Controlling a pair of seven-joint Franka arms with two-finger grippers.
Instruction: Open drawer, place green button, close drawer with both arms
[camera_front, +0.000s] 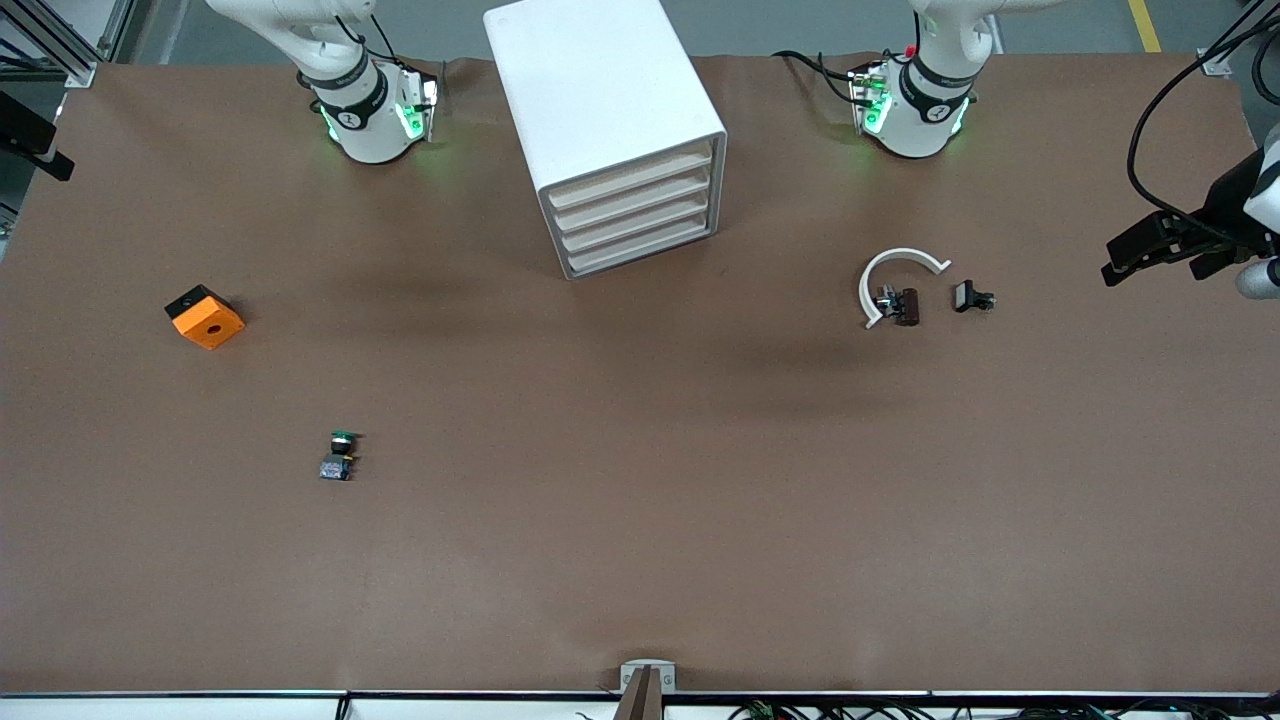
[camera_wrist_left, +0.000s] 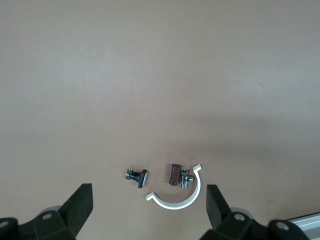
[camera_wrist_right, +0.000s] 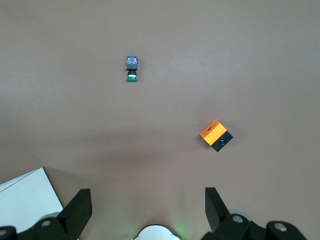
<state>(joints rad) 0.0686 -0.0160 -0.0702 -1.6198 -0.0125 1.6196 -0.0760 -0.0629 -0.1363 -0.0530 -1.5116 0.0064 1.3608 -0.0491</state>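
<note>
The button (camera_front: 340, 455), with a green cap, black middle and bluish base, lies on the brown table toward the right arm's end, nearer to the front camera than the orange block. It also shows in the right wrist view (camera_wrist_right: 132, 69). The white drawer cabinet (camera_front: 610, 130) stands between the two arm bases, and all its drawers (camera_front: 635, 220) are shut. My left gripper (camera_wrist_left: 148, 210) is open and empty, high over the white curved clamp. My right gripper (camera_wrist_right: 147, 212) is open and empty, high over the table near its own base. Both grippers show at the edges of the front view.
An orange block with a round hole (camera_front: 205, 317) lies toward the right arm's end. A white curved clamp (camera_front: 895, 280), a brown piece (camera_front: 905, 305) and a small black clip-like piece (camera_front: 970, 296) lie toward the left arm's end. Black equipment (camera_front: 1180, 245) juts in at that end.
</note>
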